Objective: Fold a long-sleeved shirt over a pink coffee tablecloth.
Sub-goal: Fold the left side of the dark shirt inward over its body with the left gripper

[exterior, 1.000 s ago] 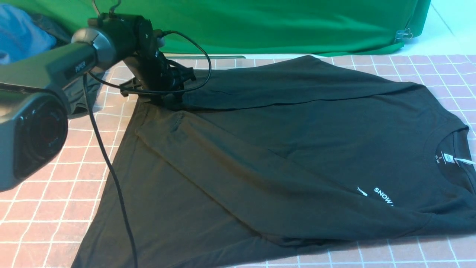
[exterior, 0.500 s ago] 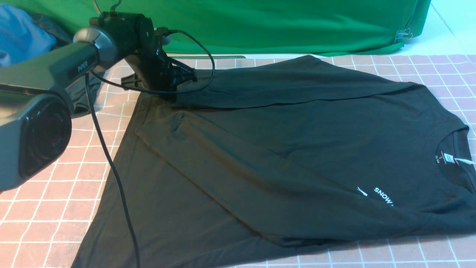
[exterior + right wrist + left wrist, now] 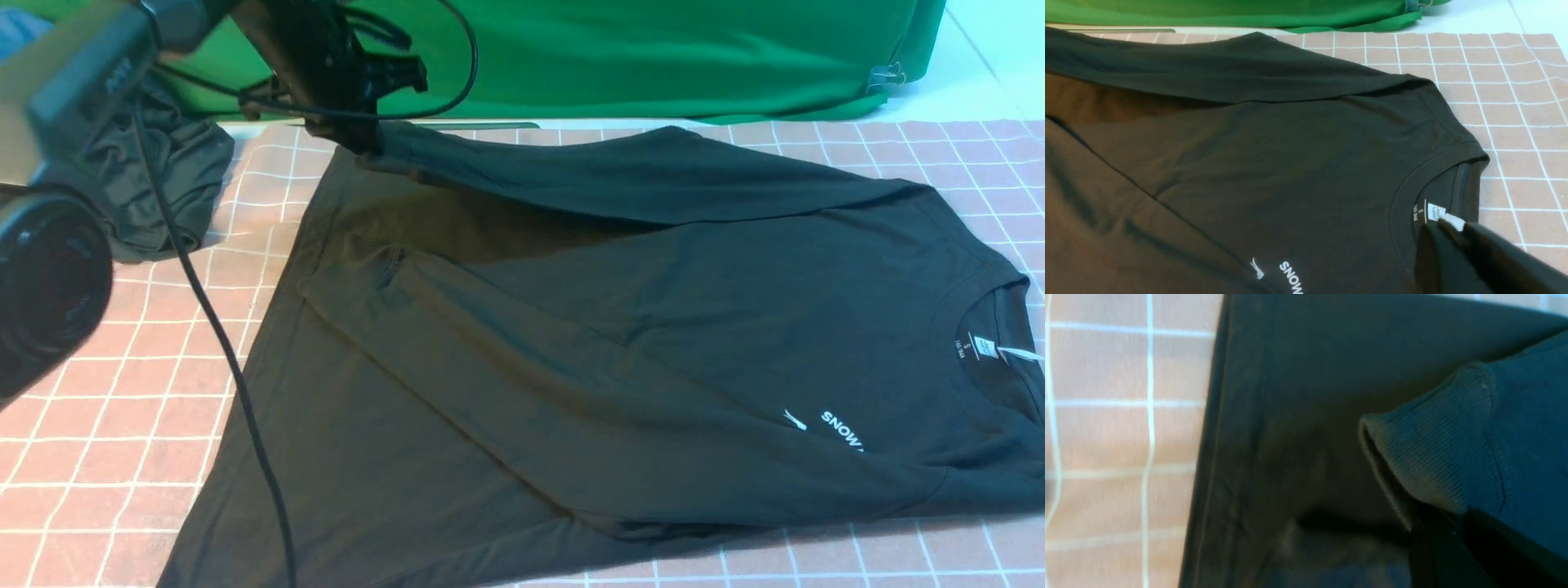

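Risks, as we judged them:
- The left claw [image 3: 359, 137] was clamped on the ribbed cuff [image 3: 1437, 449] close to its edge. With so little cloth between the fingers, a quick swing could have pulled the cuff free and dropped the sleeve [image 3: 620, 175] crooked.
- The sleeve sagged between shoulder and claw. Carrying it too far outward would have dragged the shoulder and rumpled the flat body.
- The arm's cable [image 3: 229, 359] hung low over the hem side. A low pass could have snagged or shoved the cloth there.
- The other sleeve [image 3: 490, 351] already lay slantwise across the body. A careless drop would have landed on it unevenly and bulked the fold.
- The right claw [image 3: 1453, 239] hung idle in the air, clear of the shirt. Its fingers looked close together, but they pinched nothing. As the collar was not pinned, the whole shirt could have slid toward the left claw.

Shirt [image 3: 620, 327]: black, matte, soft cotton. It lay face up on the tablecloth [image 3: 98, 457] with the collar to the right and the hem to the left. The cuff end of the far sleeve was held off the cloth, shadowing the body beneath. The white print [image 3: 841, 431] was partly covered near the chest. The body was mostly smooth, with light creases. A smaller dark garment [image 3: 163, 188] sat apart at far left.
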Robot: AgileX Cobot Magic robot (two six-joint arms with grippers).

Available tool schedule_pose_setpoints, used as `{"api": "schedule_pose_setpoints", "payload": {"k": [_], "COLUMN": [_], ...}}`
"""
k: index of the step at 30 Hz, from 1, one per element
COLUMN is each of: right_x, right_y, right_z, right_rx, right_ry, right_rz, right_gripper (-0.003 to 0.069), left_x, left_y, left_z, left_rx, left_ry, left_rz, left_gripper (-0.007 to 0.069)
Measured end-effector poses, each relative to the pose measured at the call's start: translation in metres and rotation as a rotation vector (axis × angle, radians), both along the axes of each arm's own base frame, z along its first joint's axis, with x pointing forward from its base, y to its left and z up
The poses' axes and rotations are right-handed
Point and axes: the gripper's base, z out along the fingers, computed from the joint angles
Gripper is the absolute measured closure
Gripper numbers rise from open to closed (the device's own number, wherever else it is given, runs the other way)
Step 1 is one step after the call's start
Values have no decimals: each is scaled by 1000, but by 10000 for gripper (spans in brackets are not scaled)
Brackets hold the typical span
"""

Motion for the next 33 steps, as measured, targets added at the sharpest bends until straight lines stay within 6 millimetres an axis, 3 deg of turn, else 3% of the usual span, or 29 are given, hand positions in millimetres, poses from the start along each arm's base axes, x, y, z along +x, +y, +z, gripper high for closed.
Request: {"api": "schedule_pose_setpoints", "payload": {"k": [5,11,20,33], "right_x": [0,0,0,0], "right_y": [0,0,0,0], "right_z": [0,0,0,0], "right_rx": [0,-7,-25,-41], "right_ry": [0,0,0,0], "right_rz": [0,4,12,20], "right_gripper": [546,537,526,515], "left_x": [-14,-28,-59,-85], "left_y": [1,0,0,12], "left_z": [30,42,0,-41], "left_rx": [-13,-56,-68,39], "left_ry": [-31,-20,186,344], "left_rz": [4,27,35,71], "left_gripper": [579,579,579,579]}}
